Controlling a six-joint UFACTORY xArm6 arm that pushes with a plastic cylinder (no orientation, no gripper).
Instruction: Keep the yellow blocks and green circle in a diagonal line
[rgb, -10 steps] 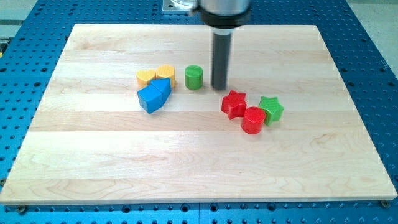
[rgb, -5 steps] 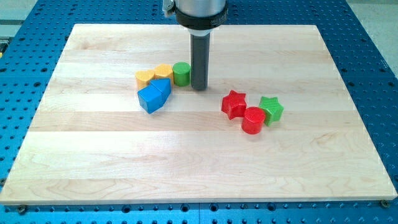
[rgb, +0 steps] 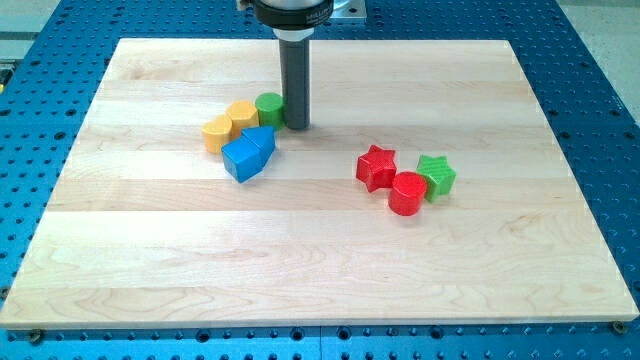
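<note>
My tip (rgb: 297, 126) rests on the board, touching the right side of the green circle (rgb: 268, 108). The green circle touches a yellow block (rgb: 242, 118), which touches a second yellow block (rgb: 217, 132) lower to its left. The three form a line slanting down toward the view's left. Two blue blocks sit just below them: a blue cube (rgb: 240, 158) and a smaller blue block (rgb: 260, 141) touching it.
A red star (rgb: 376, 166), a red cylinder (rgb: 407, 193) and a green star (rgb: 436, 175) cluster together right of the board's middle. The wooden board (rgb: 150, 260) lies on a blue perforated table.
My tip moved to the view's left, pushing the green circle into the yellow blocks. The yellow blocks shifted left, turning the row into a slant.
</note>
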